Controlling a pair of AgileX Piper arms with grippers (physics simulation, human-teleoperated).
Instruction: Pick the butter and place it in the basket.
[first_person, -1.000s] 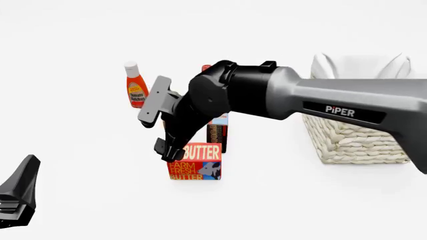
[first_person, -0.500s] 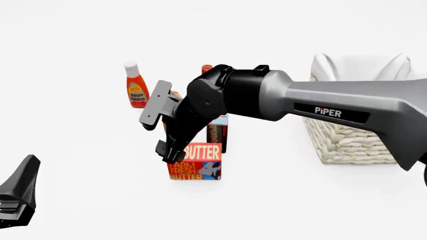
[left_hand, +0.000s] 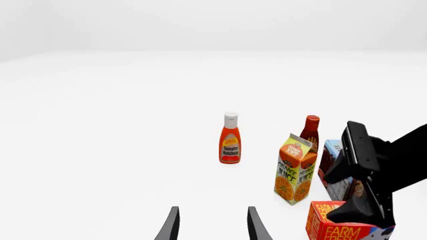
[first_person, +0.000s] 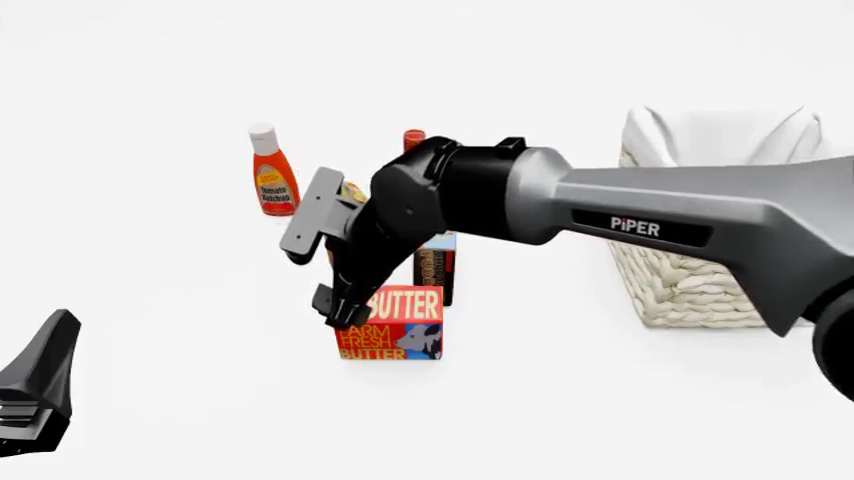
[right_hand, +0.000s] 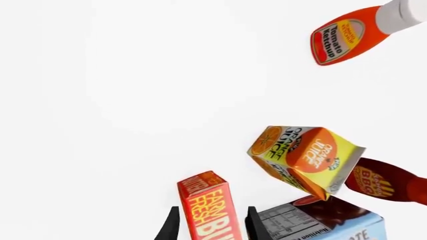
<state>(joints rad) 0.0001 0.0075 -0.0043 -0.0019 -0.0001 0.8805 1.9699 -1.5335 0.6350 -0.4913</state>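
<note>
**Right gripper open above butter box, grasp not confirmed**

The small red-orange rectangular butter box (first_person: 390, 323) with white and yellow lettering stands on the white table, mid-table, well left of the cream woven wicker basket (first_person: 694, 280). Right gripper (right_hand: 212, 222): fingers wide apart above the box, not yet on either side of it; contact not discernible. Left gripper (left_hand: 212, 225) hangs parted, empty, near the left front edge.

Risks: a shallow end grip may let the box pivot or slip on lifting. The orange juice carton (right_hand: 303, 155) and the tall chocolate pudding box (first_person: 437, 262) stand close behind, so a sweep could topple them.
</note>
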